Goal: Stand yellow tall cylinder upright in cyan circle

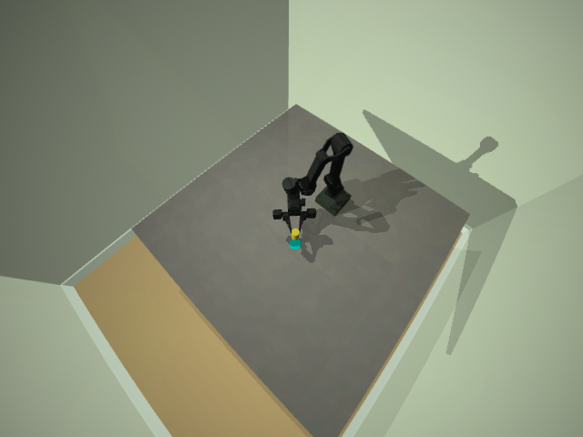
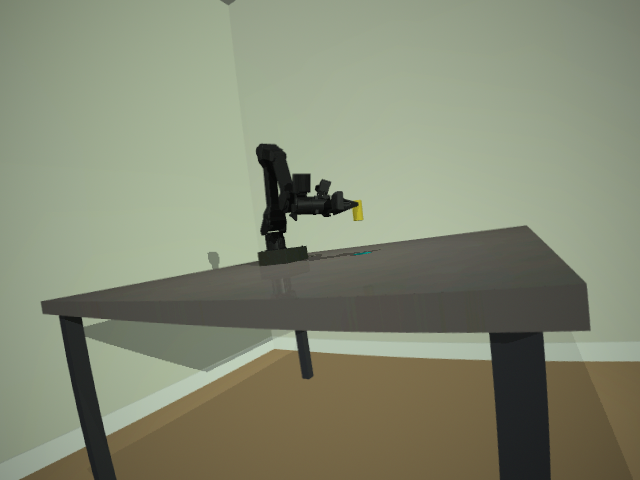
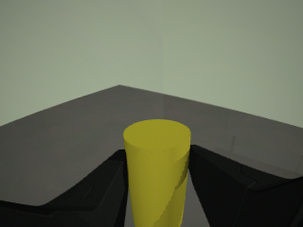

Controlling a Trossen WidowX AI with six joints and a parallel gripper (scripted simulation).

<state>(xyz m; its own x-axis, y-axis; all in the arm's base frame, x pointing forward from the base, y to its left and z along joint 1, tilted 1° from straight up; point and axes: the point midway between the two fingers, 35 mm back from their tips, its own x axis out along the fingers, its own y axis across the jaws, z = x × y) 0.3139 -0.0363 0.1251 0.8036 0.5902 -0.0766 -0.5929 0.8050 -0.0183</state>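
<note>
The yellow cylinder (image 2: 357,210) hangs upright in mid-air, right of centre in the exterior view, well clear of the table (pinched at its upper part). Smooth, plain yellow, flat top facing up in the wrist view (image 3: 157,177). Below it lies the cyan circle (image 1: 294,244), flat on the table; from above, the cylinder (image 1: 295,233) overlaps its upper edge.
</note>
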